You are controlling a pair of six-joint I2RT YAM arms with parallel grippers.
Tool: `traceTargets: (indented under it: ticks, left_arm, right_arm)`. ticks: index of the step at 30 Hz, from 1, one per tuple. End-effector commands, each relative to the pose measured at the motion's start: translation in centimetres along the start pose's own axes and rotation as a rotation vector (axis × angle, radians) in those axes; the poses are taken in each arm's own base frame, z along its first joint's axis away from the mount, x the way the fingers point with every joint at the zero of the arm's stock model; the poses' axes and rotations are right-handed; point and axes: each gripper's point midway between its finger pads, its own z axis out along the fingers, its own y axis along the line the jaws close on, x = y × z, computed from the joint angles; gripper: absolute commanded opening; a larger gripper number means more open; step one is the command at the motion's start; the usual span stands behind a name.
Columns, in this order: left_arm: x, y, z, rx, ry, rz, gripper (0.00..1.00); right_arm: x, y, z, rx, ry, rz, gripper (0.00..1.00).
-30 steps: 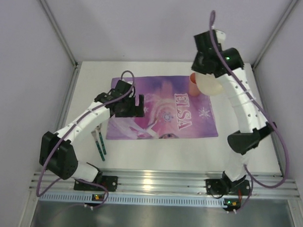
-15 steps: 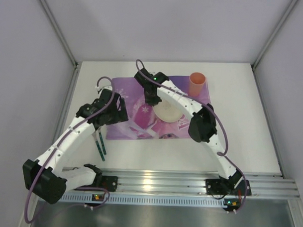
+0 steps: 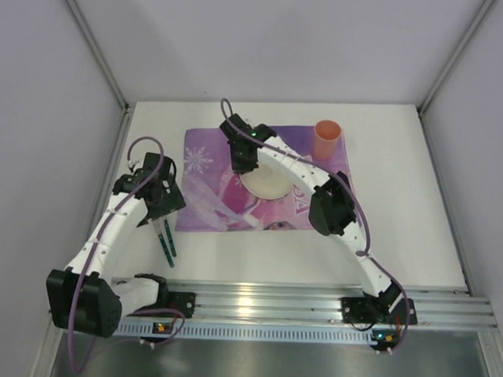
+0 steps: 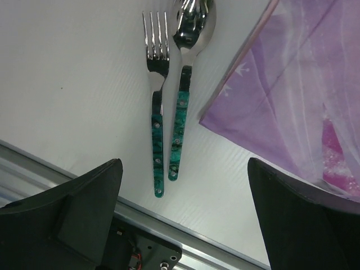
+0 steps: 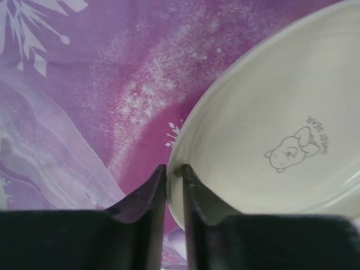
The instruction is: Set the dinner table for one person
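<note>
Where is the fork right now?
In the top view the fork lies on the dinner table, left side, beside the spoon, just off the near-left corner of the placemat.

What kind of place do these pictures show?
Probably a robot test cell, not a home: a white table edged with aluminium rails, plain panel walls, and a staged placemat with plate and cup.

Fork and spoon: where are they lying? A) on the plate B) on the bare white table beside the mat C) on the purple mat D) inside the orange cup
B: the fork and spoon lie side by side on the table, just off the mat's edge.
</note>
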Motion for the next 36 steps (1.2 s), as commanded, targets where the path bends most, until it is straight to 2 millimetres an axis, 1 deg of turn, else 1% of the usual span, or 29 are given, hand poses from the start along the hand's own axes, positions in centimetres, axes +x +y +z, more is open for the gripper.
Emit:
traceTargets:
  ticks: [1,2,3,5,6,9,10,12,13,14,15,16,18,19,20,21,22,24,25,27,28,30,32,33,34,36]
  left_arm:
    - [0.3,0.0,1.0,0.012,0.043,-0.007,0.98]
    - [0.4,-0.2,1.5,0.008,0.060,-0.004,0.98]
    - [0.0,-0.5,1.9,0.015,0.054,-0.010,0.98]
    - [0.5,-1.0,3.0,0.021,0.094,-0.005,0.97]
    - [0.2,-1.4,3.5,0.031,0.095,-0.012,0.97]
    - [0.6,-2.2,4.5,0.051,0.127,-0.009,0.95]
    - [0.4,-2.3,4.8,0.049,0.115,-0.017,0.94]
    - [0.4,-1.8,5.4,0.018,0.105,-0.015,0.92]
    - [0.6,-1.7,5.7,0.008,0.106,-0.012,0.91]
    - [0.8,-1.5,6.1,-0.002,0.112,-0.007,0.90]
    - [0.8,-1.3,6.5,-0.017,0.111,-0.001,0.87]
    - [1.2,-1.2,7.1,-0.030,0.122,0.001,0.86]
    - [1.4,-1.2,7.7,-0.040,0.131,0.002,0.81]
    - [1.4,-1.3,7.9,-0.045,0.133,-0.001,0.76]
    - [1.6,-1.3,8.5,-0.056,0.146,-0.001,0.74]
    - [1.7,-1.3,8.8,-0.061,0.147,-0.002,0.73]
    - [1.8,-1.1,9.1,-0.071,0.148,-0.001,0.71]
    - [1.7,-0.8,9.5,-0.092,0.140,0.002,0.69]
    - [1.9,-0.5,9.7,-0.102,0.139,0.010,0.68]
    - [1.7,0.0,10.0,-0.119,0.127,0.002,0.68]
    - [1.7,0.1,10.1,-0.118,0.128,0.001,0.67]
    - [1.6,0.5,10.4,-0.130,0.134,-0.009,0.66]
    - [1.6,1.0,10.9,-0.137,0.148,-0.027,0.66]
    - [1.8,0.9,11.0,-0.125,0.159,-0.032,0.65]
    - [1.6,0.8,11.2,-0.114,0.150,-0.034,0.65]
    - [1.5,0.7,11.5,-0.103,0.151,-0.039,0.65]
  right_arm:
    - [0.9,3.2,2.1,-0.130,0.012,-0.001,0.24]
    - [1.2,3.2,2.3,-0.131,0.019,-0.007,0.36]
    - [1.4,3.3,2.4,-0.134,0.023,-0.013,0.52]
    - [1.3,3.2,2.2,-0.141,0.023,-0.019,0.64]
    - [1.2,3.3,1.9,-0.146,0.019,-0.023,0.71]
    - [0.0,3.5,-0.8,-0.193,0.005,-0.006,0.73]
    - [-1.0,3.4,-3.2,-0.212,-0.028,0.001,0.74]
    - [-2.0,3.4,-6.1,-0.236,-0.068,0.008,0.75]
    - [-2.6,3.2,-9.0,-0.259,-0.106,0.012,0.76]
    - [-2.8,3.0,-10.3,-0.269,-0.122,0.011,0.76]
    - [-3.8,2.8,-13.5,-0.298,-0.176,0.017,0.77]
    - [-3.2,1.8,-13.5,-0.276,-0.164,0.022,0.77]
    - [-3.0,0.5,-14.8,-0.267,-0.175,0.037,0.77]
    - [-2.7,-0.9,-15.6,-0.256,-0.173,0.054,0.77]
    - [-2.4,-1.7,-15.9,-0.250,-0.169,0.067,0.77]
    - [-2.8,-3.1,-17.0,-0.244,-0.189,0.093,0.76]
    - [-1.7,-4.3,-16.2,-0.223,-0.157,0.101,0.76]
    - [-1.3,-5.9,-16.4,-0.202,-0.157,0.114,0.76]
    - [-0.9,-7.6,-16.5,-0.179,-0.151,0.132,0.76]
    - [-0.6,-9.2,-16.7,-0.158,-0.152,0.143,0.76]
    - [-0.4,-10.6,-16.7,-0.139,-0.151,0.163,0.76]
    - [-0.4,-12.2,-17.1,-0.123,-0.160,0.184,0.75]
    - [0.0,-13.2,-17.0,-0.110,-0.152,0.194,0.75]
    - [-0.1,-13.6,-17.1,-0.105,-0.157,0.200,0.75]
    - [-0.1,-14.2,-17.1,-0.096,-0.156,0.212,0.75]
    - [-0.1,-14.8,-17.1,-0.087,-0.159,0.219,0.75]
